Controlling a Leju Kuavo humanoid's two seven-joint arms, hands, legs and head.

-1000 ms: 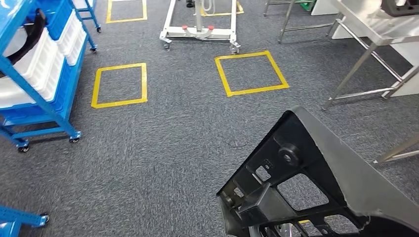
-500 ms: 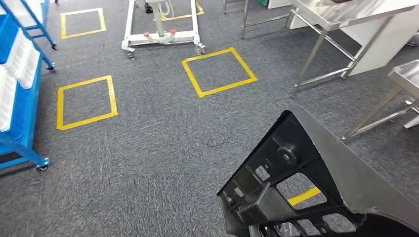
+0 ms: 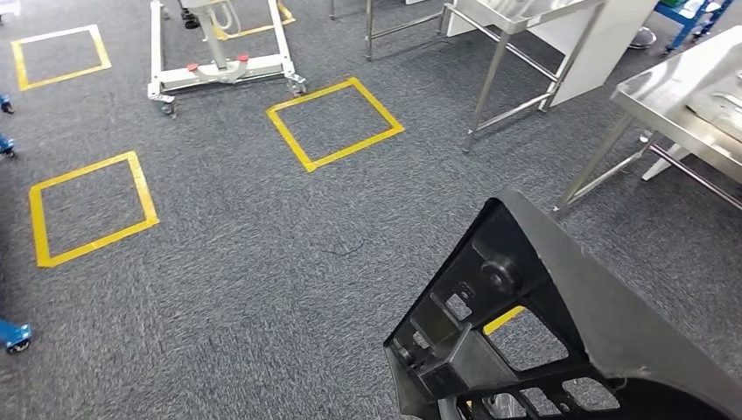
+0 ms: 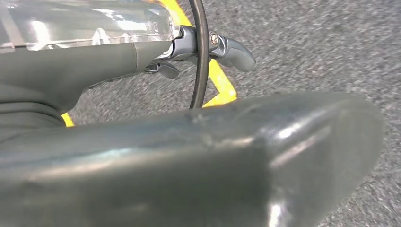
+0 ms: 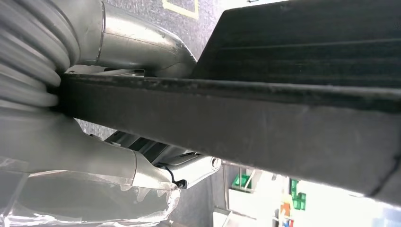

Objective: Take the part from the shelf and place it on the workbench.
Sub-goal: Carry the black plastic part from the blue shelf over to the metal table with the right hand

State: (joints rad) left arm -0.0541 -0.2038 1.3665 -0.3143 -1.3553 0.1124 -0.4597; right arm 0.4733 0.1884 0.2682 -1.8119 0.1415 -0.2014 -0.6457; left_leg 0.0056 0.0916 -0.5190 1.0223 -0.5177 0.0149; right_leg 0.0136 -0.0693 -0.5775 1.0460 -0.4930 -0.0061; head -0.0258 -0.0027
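Observation:
The part (image 3: 560, 297) is a large black plastic moulding with ribs and cut-outs, carried low at the right of the head view above the carpet. In the right wrist view my right hand (image 5: 61, 142) grips the part's thick black edge (image 5: 265, 118), a grey thumb on one side and fingers on the other. In the left wrist view my left hand (image 4: 142, 165) is a blurred grey bulk with fingertips (image 4: 234, 49) stretched over carpet and yellow tape; whether it holds anything cannot be told. A steel workbench (image 3: 691, 96) stands ahead at the right.
A second steel table (image 3: 525, 13) stands at the back. A white wheeled frame (image 3: 223, 70) is at the back left. Yellow tape squares (image 3: 332, 122) (image 3: 87, 206) mark the grey carpet. A blue caster (image 3: 13, 335) sits at the left edge.
The whole view has swung to the right: the blue shelf has slid out at the left and the steel tables have come in at the right. The part keeps its place in view.

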